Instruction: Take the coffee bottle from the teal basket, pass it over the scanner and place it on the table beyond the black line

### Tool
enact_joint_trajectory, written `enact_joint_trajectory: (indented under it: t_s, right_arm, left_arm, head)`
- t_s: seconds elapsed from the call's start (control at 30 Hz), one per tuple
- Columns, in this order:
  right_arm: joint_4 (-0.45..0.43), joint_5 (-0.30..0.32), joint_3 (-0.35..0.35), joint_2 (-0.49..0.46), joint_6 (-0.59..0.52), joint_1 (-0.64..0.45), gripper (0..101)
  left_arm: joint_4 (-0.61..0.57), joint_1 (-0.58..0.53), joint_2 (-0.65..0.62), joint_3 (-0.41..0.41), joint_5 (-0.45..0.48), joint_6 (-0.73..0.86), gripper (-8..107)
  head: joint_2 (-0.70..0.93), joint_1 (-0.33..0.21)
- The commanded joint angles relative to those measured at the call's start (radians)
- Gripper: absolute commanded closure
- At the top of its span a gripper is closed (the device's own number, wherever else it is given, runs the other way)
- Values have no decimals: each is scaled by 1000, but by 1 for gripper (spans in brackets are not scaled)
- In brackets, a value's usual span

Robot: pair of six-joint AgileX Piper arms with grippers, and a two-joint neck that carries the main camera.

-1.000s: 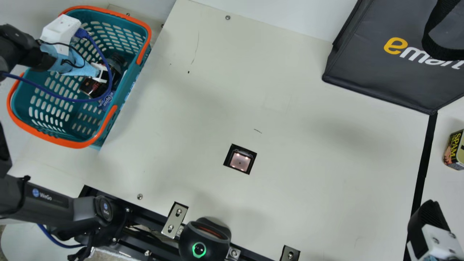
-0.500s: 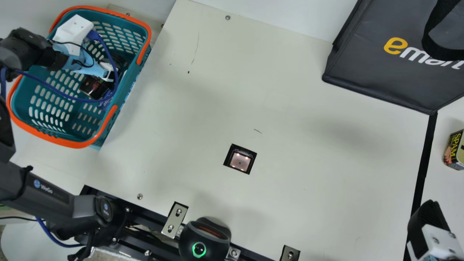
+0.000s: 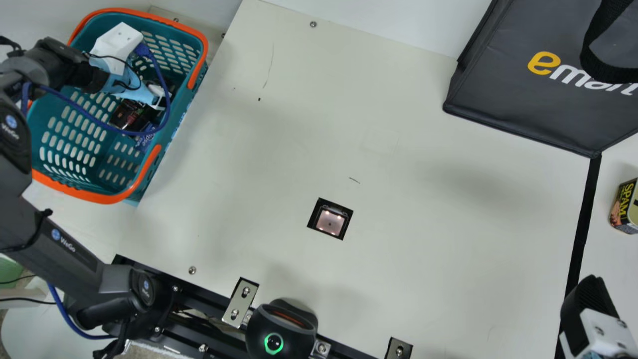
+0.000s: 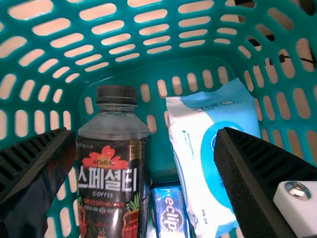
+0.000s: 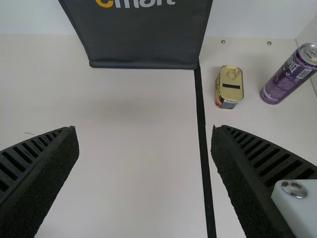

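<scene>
My left gripper (image 3: 134, 87) is over the teal basket (image 3: 65, 174) in the main view, partly covering the coffee bottle (image 3: 127, 117). Seen from the left wrist, the left gripper (image 4: 145, 135) stands wide open. Between its fingers, close to one of them, is the coffee bottle (image 4: 110, 173) with its dark cap and red-flower label; it is not gripped. At the main view's lower right corner is my right gripper (image 3: 590, 299). The right wrist view has the right gripper (image 5: 144, 131) open, nothing held. The scanner window (image 3: 330, 221) sits in the table, left of the black line (image 3: 580, 234).
A white-and-blue pack (image 4: 198, 144) and a small blue pack (image 4: 171, 210) lie beside the bottle in the basket. A dark bag (image 3: 523, 99) stands at the back. Beyond the line are a Spam can (image 5: 229, 88) and a purple can (image 5: 287, 77).
My left gripper has moved a little to the right and slightly down in the main view, over the basket, with its arm swinging along. The right gripper has kept still.
</scene>
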Motion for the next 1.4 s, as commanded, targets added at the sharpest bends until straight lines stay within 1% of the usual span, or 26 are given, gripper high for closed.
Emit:
enact_joint_trajectory:
  t_s: [0.0,0.4,0.63,0.83,1.2,1.37]
  right_arm:
    - [0,0,0,0,0,0,6]
    - [0,0,0,0,0,0,6]
    - [0,0,0,0,0,0,6]
    - [0,0,0,0,0,0,6]
    - [0,0,0,0,0,0,6]
    - [0,0,0,0,0,0,6]
  left_arm:
    - [0,-3,20,-14,-1,-1,9]
    - [25,-24,122,-106,3,-46,9]
    - [43,-35,162,-142,14,-81,9]
    - [74,-40,182,-155,13,-111,9]
    - [200,-35,184,-152,45,-215,9]
    - [202,-27,173,-150,59,-228,9]
  head:
    - [2,-29]
    - [2,-29]
    - [2,-29]
    - [2,-29]
    - [2,-29]
    - [2,-29]
